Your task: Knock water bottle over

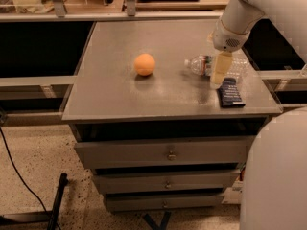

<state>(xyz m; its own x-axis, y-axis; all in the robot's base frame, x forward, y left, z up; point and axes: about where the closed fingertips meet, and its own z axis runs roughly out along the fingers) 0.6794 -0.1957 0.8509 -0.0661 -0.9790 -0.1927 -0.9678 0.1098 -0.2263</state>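
Note:
The water bottle (200,65), clear ribbed plastic with a white cap, lies on its side on the grey cabinet top (115,97), cap pointing left toward the orange ball (144,64). My gripper (219,71) hangs from the white arm at the right and stands right at the bottle's middle, covering part of it. The rest of the bottle shows to the right of the gripper.
A dark blue flat packet (230,93) lies just in front of the gripper near the right edge. The cabinet has several drawers (168,153) below. My white body (278,176) fills the lower right. A shelf rail runs behind the top.

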